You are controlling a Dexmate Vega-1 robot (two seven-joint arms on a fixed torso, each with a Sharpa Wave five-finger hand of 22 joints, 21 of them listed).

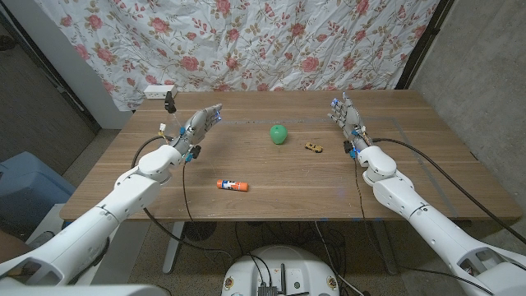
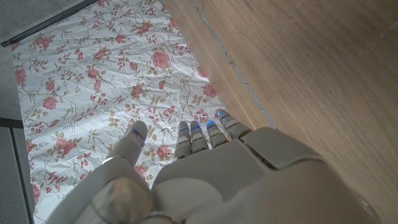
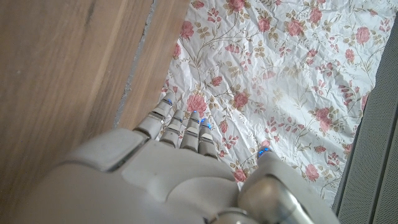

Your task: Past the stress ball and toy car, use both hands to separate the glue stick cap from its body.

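Note:
The glue stick (image 1: 233, 186) lies on its side near the table's front edge, left of centre, with an orange cap and a white-and-blue body. Behind it sit a green stress ball (image 1: 279, 134) and a small yellow toy car (image 1: 314, 147). My left hand (image 1: 200, 125) hovers at the back left of the table, fingers stretched out and holding nothing; the left wrist view shows its straight fingers (image 2: 199, 140). My right hand (image 1: 346, 117) is at the back right, fingers likewise extended and empty, as its fingers (image 3: 183, 127) show in the right wrist view. Both hands are well away from the glue stick.
A floral cloth (image 1: 246, 41) hangs behind the wooden table (image 1: 271, 197). A white power strip (image 1: 159, 90) lies at the back left corner. Black cables run along both arms.

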